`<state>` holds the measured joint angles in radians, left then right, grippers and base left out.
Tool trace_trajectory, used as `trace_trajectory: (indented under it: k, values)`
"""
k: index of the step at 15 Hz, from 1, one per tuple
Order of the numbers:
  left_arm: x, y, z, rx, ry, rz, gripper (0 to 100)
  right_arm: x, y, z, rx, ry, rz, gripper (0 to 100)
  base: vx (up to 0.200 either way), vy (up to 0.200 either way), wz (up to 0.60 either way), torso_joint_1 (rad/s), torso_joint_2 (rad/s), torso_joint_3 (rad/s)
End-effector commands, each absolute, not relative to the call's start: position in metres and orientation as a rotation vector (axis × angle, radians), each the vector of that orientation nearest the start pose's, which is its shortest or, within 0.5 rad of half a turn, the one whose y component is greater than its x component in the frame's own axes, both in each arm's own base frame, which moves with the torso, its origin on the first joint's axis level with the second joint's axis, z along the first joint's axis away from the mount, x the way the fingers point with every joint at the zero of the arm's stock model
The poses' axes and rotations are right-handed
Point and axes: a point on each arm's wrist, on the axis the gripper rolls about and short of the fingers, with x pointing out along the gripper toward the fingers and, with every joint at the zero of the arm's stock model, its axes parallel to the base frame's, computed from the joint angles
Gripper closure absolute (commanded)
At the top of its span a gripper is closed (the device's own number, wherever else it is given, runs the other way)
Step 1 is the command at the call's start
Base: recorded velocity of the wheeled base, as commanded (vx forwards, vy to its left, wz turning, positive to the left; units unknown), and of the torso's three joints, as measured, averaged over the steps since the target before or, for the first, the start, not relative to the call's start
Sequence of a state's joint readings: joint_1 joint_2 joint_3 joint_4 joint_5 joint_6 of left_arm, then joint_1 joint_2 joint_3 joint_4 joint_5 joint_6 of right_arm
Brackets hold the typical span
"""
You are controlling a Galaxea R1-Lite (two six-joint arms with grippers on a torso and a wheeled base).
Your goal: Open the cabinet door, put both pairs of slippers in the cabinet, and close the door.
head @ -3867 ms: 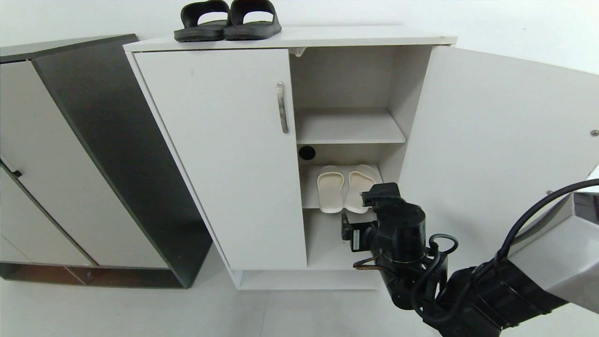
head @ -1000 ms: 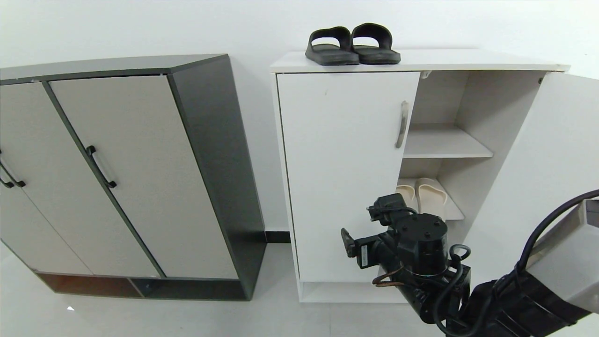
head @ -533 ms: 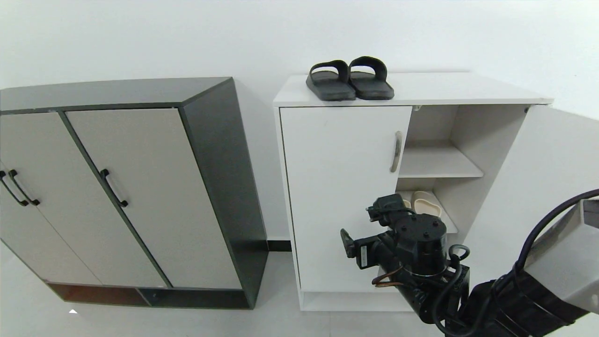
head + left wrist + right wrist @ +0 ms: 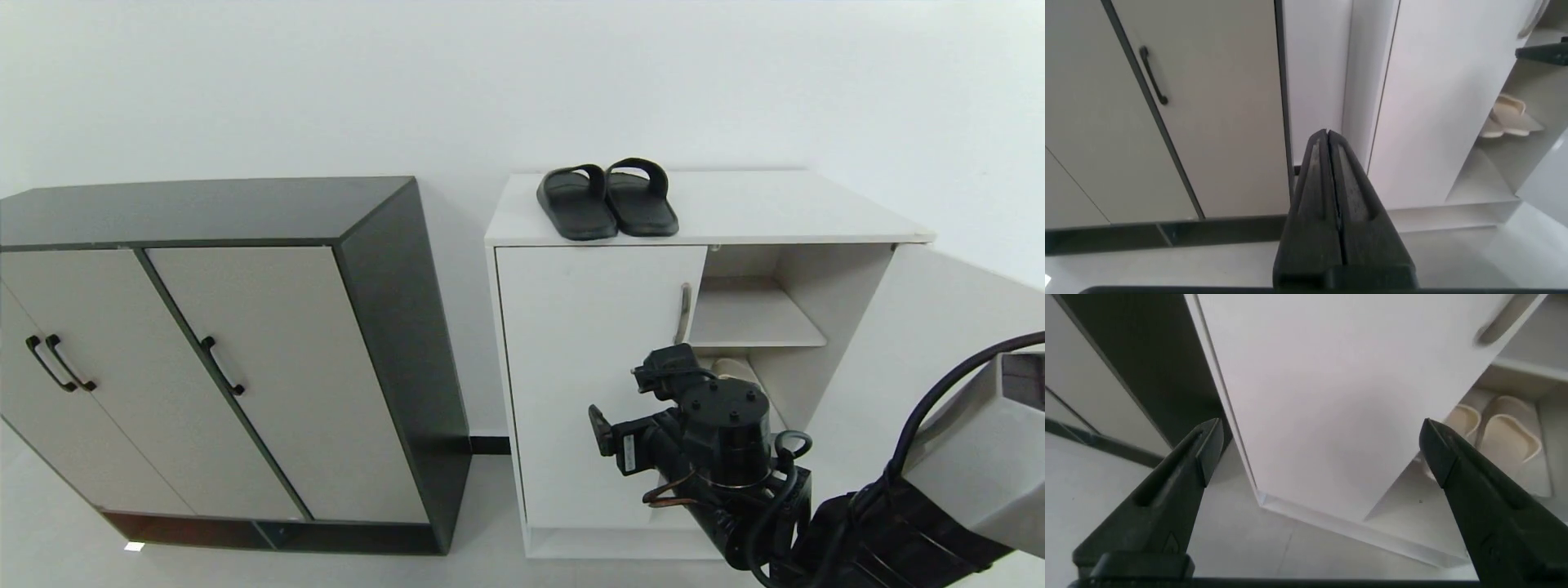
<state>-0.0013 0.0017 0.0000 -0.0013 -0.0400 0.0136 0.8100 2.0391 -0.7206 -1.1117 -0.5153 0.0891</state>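
- Backed away from the white cabinet and raised over the last few seconds, judging by the whole head view shifting. More wall in sight above, and a dark cabinet now fully alongside on the left. No hint of the furniture itself shifting.
- Found the door on the right swung wide as before. Opening done, closing yet to come.
- Kept the right arm low in front of the shut left door, in much the same pose throughout.
- Left the black slippers untouched, side by side on top of the white cabinet near its left front edge. Likely the next pair to fetch, and probably the reason for retreating and gaining height.
- Already stowed: cream slippers, together on the shelf below the top one, mostly hidden behind the right arm in the head view. Half the stowing finished, then.
- Right gripper: fingers released, spread wide, grasping nothing.
- Left gripper: fingers clenched together on nothing, aimed towards the gap between the two cabinets.
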Motion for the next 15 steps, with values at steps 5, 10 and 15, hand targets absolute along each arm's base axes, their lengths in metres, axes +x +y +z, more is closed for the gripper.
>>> trace_trajectory:
  k: [5,10,15]
  values:
    - [-0.0228,-0.0009,0.0756,0.014,-0.002,-0.041,100,0.2494,0.2458,0.0949,-0.043,0.180,0.284,0,0.000,0.000,0.00,0.189,-0.50,-0.307]
    - [-0.0227,-0.0009,0.0757,0.014,0.000,-0.041,100,0.2490,0.2454,0.0942,-0.045,0.182,0.284,0,0.000,0.000,0.00,0.222,-0.53,-0.311]
    - [-0.0227,-0.0009,0.0757,0.014,0.000,-0.041,100,0.2488,0.2452,0.0939,-0.047,0.183,0.284,0,0.000,0.000,0.00,0.253,-0.58,-0.321]
